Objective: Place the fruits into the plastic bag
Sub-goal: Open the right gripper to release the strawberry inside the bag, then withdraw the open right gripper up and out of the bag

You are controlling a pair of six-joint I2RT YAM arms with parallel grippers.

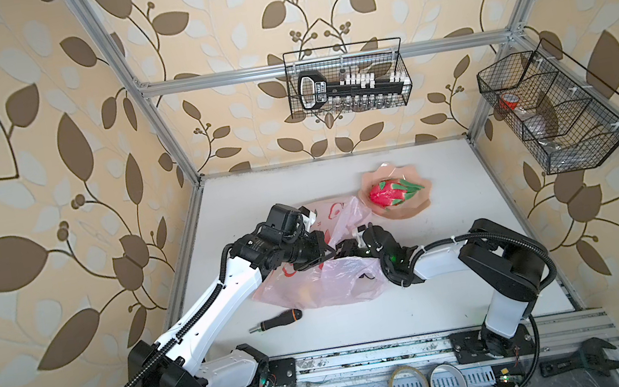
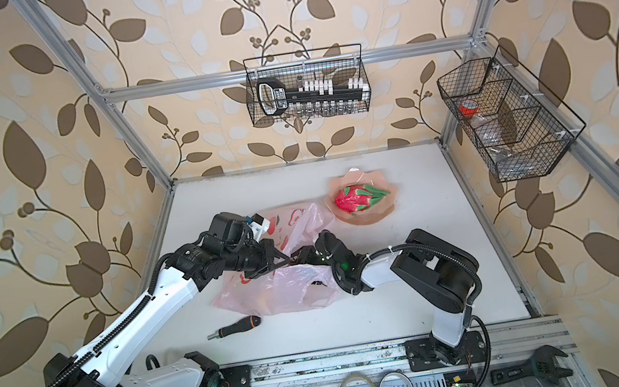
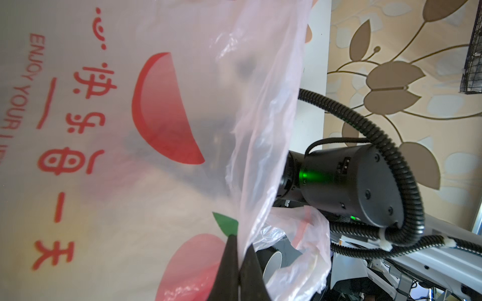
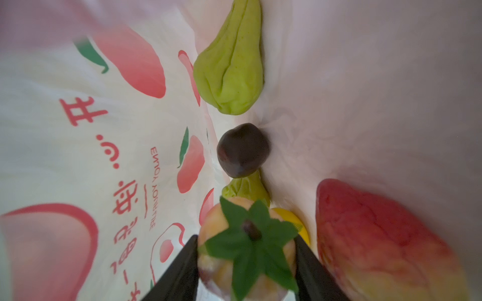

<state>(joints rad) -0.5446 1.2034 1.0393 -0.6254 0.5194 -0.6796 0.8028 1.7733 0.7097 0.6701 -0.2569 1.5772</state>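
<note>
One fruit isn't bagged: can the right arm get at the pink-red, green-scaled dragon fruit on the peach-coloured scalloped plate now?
Probably, but not directly: the dragon fruit lies uncovered on the plate, yet the right gripper is inside the pale-pink plastic bag, flanking an orange persimmon, and must withdraw first.

Bag (image 1: 326, 284) is translucent pale pink, printed with red peaches, green leaves and red text. Inside: green pear (image 4: 232, 75), dark purple plum (image 4: 242, 149), orange persimmon (image 4: 250, 250) with a green leaf cap, yellow lemon (image 4: 297, 221). Dragon fruit (image 1: 387, 192) is pink-red with green scales, plate (image 1: 399, 212) peach-coloured, wallpaper (image 1: 42, 161) beige with a brown leaf pattern.
</note>
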